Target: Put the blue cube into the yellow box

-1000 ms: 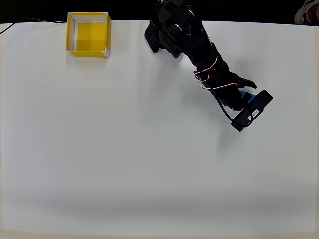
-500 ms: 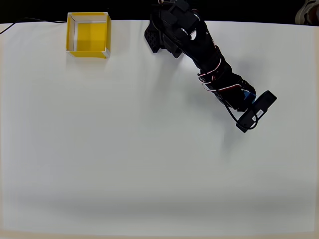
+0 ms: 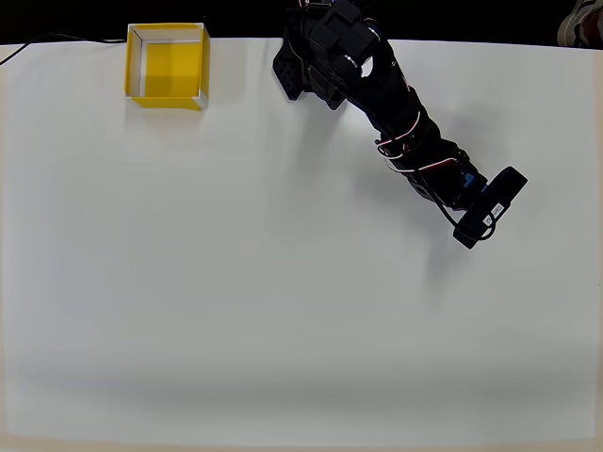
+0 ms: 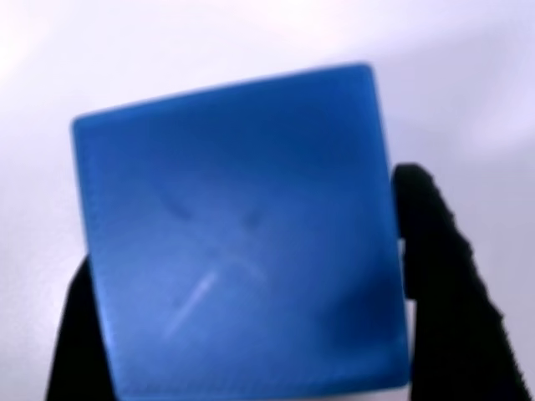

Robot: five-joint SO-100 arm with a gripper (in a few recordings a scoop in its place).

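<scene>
Jaws (image 4: 242,276) are clenching the small matte bright-blue cube (image 4: 238,238) from both sides in the wrist view, one black finger (image 4: 435,276) showing at its right. Overhead, the black arm (image 3: 396,113) is reaching over the white table (image 3: 236,301), well right of the square open-topped yellow box (image 3: 168,64) lying at the table's far edge.

The black arm (image 3: 377,89) reaches toward the overhead view's right, jaws clamped on the blue cube (image 4: 238,238).
</scene>
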